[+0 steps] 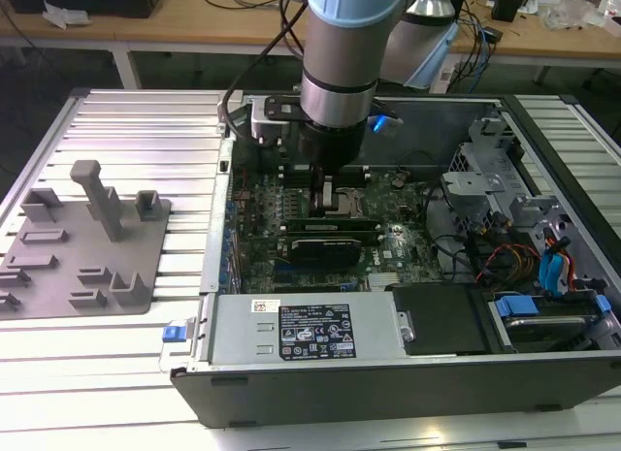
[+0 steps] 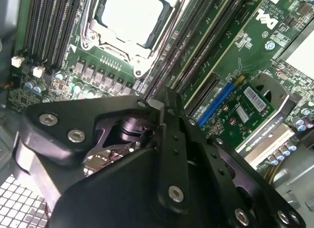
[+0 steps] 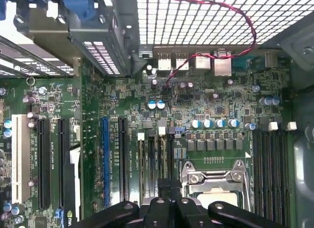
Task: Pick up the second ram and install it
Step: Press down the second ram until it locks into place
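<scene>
One tool, pressed together, sits low over the motherboard beside the processor socket.

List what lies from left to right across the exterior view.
Grey fixture tray → blue latch → labelled power supply box → arm's gripper over the motherboard → drive cage → blue drive handles.

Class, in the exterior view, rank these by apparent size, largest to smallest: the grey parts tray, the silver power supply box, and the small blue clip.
1. Grey parts tray: largest.
2. Silver power supply box: middle.
3. Small blue clip: smallest.
</scene>
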### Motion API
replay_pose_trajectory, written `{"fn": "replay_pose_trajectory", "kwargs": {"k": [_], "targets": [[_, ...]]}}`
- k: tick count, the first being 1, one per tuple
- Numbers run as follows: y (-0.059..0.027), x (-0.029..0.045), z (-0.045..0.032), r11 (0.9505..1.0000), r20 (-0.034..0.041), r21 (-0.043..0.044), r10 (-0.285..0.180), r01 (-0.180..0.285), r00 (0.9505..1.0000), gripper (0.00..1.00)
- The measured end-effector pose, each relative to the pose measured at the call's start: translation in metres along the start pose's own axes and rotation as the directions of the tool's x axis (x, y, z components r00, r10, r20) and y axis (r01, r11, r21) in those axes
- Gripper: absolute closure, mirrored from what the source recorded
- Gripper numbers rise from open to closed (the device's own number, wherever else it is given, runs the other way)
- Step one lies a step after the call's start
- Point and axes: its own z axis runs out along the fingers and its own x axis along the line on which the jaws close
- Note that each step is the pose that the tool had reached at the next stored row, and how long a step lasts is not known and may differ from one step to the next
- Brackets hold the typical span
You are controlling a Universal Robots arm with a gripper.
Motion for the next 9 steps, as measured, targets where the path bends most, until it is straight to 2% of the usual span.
{"fn": "replay_pose_trajectory", "kwargs": {"k": [4,9], "targets": [[0.0008,0.0003,0.0074,1.0,-0.0001,-0.0001,0.0,0.0,1.0,0.92],[0.0012,0.0005,0.0112,1.0,-0.0002,-0.0002,0.0,0.0,1.0,0.92]]}}
